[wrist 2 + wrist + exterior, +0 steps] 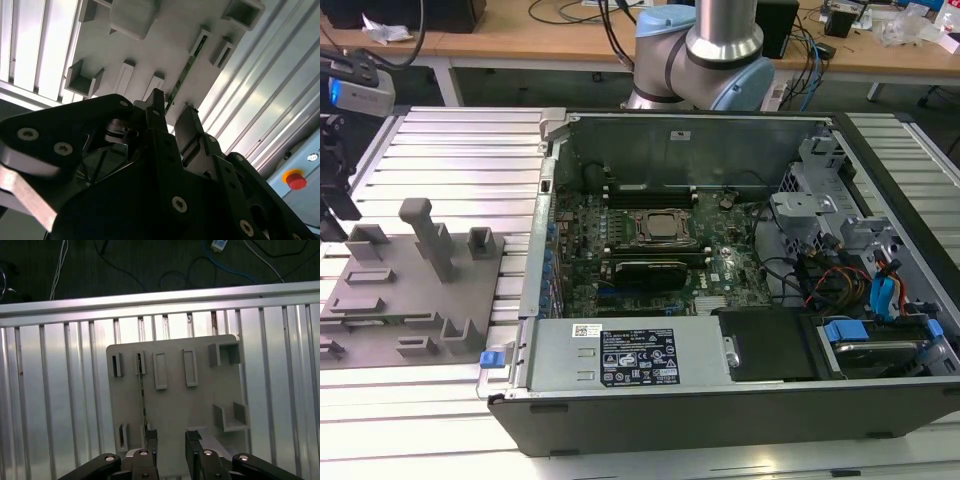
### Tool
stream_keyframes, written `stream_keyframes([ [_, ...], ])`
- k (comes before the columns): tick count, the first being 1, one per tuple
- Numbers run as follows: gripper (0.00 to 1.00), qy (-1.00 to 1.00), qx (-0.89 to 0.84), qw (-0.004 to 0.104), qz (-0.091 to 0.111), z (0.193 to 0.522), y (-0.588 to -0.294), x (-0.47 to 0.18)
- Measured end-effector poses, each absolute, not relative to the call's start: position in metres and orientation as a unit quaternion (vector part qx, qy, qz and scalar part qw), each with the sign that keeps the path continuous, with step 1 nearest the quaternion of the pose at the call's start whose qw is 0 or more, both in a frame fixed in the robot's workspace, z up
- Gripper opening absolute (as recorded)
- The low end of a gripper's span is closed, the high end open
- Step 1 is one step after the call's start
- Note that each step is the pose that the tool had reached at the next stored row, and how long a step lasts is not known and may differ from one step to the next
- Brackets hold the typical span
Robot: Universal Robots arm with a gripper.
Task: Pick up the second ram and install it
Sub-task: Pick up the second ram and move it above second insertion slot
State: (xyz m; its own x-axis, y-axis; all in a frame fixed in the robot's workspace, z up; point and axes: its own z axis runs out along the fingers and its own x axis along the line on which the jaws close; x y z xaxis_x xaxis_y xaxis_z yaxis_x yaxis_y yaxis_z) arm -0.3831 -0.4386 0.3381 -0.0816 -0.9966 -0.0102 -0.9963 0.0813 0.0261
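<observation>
The second ram [143, 400] is a thin green stick standing on edge in a slot of the grey fixture plate [175, 410]. In the second wrist view the ram [184, 75] runs away from the fingertips along the plate. My gripper [171, 437] hovers above the plate's near end, open, with nothing between its black fingers [151, 440]. The ram lies in line with one finger rather than in the gap. In the exterior view the gripper [334, 200] hangs at the far left edge over the plate [410, 300].
An open computer case [720, 400] lies on the exterior view's right of the plate, with the CPU socket [660, 228] and black memory slots [650, 195] on its motherboard. A tall grey post rises from the plate. The ribbed aluminium table [50, 390] surrounds it.
</observation>
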Motion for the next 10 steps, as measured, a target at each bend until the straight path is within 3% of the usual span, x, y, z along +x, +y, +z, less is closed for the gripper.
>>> stream_keyframes([
  [10, 0.36, -0.735, 0.678, 0.005, -0.013, 0.3312, -0.4386, -0.3831],
])
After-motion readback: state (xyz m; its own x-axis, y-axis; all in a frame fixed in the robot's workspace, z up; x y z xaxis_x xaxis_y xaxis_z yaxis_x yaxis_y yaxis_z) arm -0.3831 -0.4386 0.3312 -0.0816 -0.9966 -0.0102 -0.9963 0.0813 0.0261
